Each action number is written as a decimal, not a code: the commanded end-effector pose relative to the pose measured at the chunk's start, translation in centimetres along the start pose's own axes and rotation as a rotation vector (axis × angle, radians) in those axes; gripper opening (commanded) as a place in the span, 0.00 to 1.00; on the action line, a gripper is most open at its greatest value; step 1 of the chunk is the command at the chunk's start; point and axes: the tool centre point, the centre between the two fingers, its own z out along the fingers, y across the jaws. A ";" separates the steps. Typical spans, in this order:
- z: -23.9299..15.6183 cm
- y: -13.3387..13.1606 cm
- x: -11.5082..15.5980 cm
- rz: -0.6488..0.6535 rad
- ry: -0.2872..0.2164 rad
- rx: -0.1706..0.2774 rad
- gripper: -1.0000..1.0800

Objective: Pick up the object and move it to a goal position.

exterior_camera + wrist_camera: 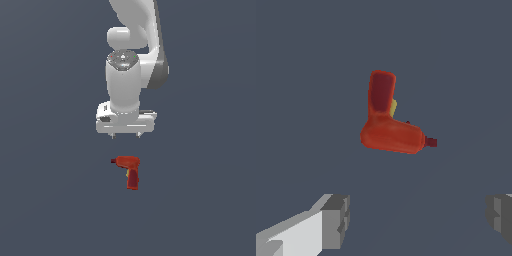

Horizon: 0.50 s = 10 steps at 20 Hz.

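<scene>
The red-orange toy drill [130,170] lies on the grey floor, its dark tip pointing to the exterior view's left and its handle pointing toward the camera. In the wrist view the drill [390,125] shows whole, with the yellowish trigger at the inner corner of the L. My white gripper [126,135] hangs behind the drill in the exterior view, apart from it. Its two fingers [336,220] stand wide apart and hold nothing. The gripper [418,217] is open.
The plain dark grey floor [50,200] fills both views. The white arm [132,60] rises behind the gripper at the top of the exterior view. No other object shows.
</scene>
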 end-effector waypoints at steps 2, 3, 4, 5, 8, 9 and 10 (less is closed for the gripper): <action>0.0 0.0 0.0 -0.001 0.000 -0.001 1.00; 0.0 0.0 0.0 -0.002 0.001 -0.002 1.00; -0.1 -0.1 0.0 -0.006 0.002 -0.004 1.00; -0.1 -0.1 0.0 -0.010 0.003 -0.007 1.00; -0.2 -0.3 0.1 -0.019 0.005 -0.013 1.00; -0.2 -0.3 0.1 -0.019 0.005 -0.013 1.00; -0.2 -0.3 0.1 -0.018 0.005 -0.013 1.00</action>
